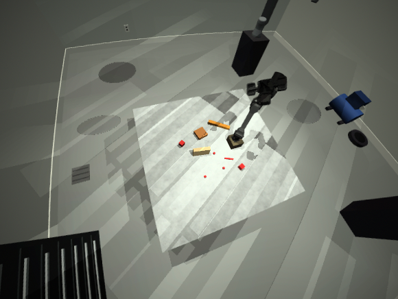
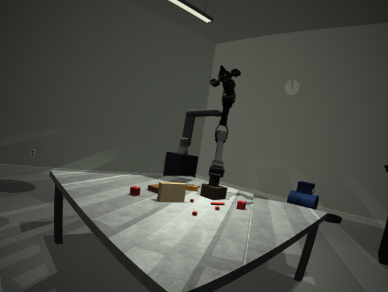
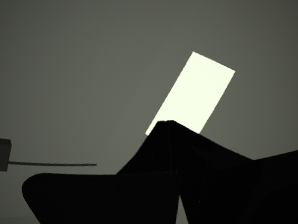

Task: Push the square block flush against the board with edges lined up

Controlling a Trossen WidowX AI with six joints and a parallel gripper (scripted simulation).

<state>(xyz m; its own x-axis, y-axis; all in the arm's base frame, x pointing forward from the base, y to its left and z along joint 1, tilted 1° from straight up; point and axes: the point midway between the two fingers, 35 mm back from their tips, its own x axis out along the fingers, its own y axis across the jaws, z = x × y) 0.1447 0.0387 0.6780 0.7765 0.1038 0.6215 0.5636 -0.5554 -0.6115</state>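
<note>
The square block (image 1: 200, 133) (image 2: 152, 188) is orange-brown and lies flat; in the exterior view the pale upright block partly hides it. The board, seemingly the long thin orange bar (image 1: 219, 124) (image 2: 192, 187), lies flat behind and to the right of the square block in the top view. A gap of bare table shows between them. My gripper (image 2: 222, 67) (image 3: 164, 128) is shut and empty. It points up, high above the table and far from both parts. The wrist view shows only the dark fingers, wall and ceiling light.
A pale wooden block (image 1: 201, 151) (image 2: 171, 192) stands in front of the square block. One red cube (image 1: 182, 143) (image 2: 134, 191) is at the left, another (image 1: 241, 166) (image 2: 241, 205) at the right. Several tiny red pieces and a thin red bar (image 1: 228, 158) (image 2: 217, 203) lie before the arm's base.
</note>
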